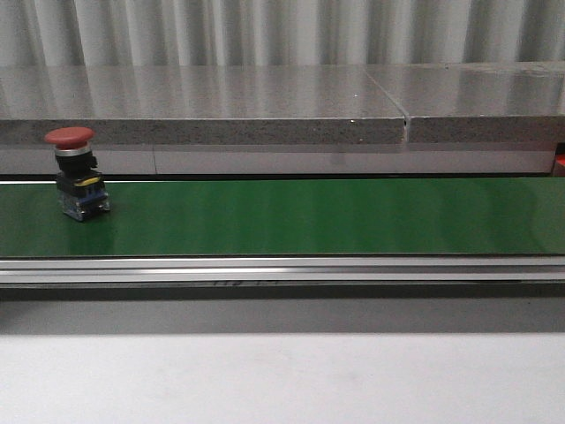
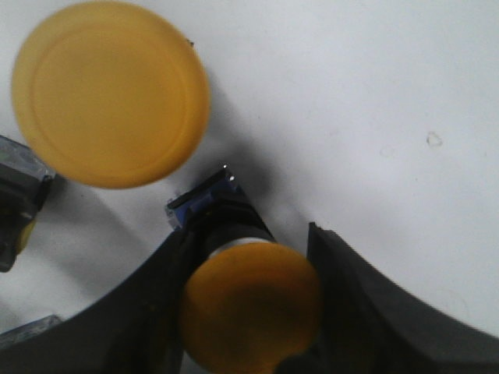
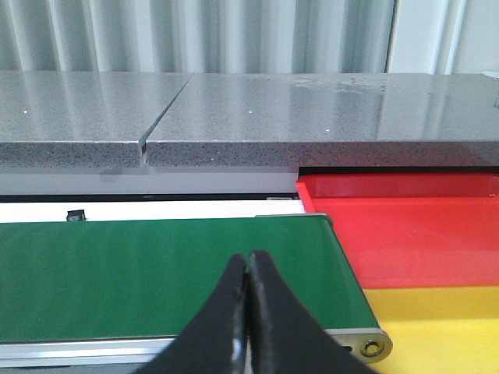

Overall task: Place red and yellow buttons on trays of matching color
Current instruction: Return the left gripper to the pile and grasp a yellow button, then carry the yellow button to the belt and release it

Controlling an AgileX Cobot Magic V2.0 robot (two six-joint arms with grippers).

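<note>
A red button (image 1: pixel 71 137) on a black and blue base stands upright on the green belt (image 1: pixel 309 216) at its far left. Neither gripper shows in the front view. In the left wrist view my left gripper (image 2: pixel 248 312) is closed around a yellow button (image 2: pixel 249 315), with a finger against each side of it, over a white surface (image 2: pixel 374 101). Another yellow button (image 2: pixel 109 93) lies close beside it. My right gripper (image 3: pixel 249 265) is shut and empty, above the belt's right end (image 3: pixel 156 273). A red tray (image 3: pixel 405 226) and a yellow tray (image 3: pixel 444 327) sit just past that end.
A grey stone ledge (image 1: pixel 265 106) runs behind the belt. A metal rail (image 1: pixel 282 269) edges the belt's front, with white table (image 1: pixel 282 380) before it. Parts of other button bases (image 2: pixel 15 202) lie near the left gripper.
</note>
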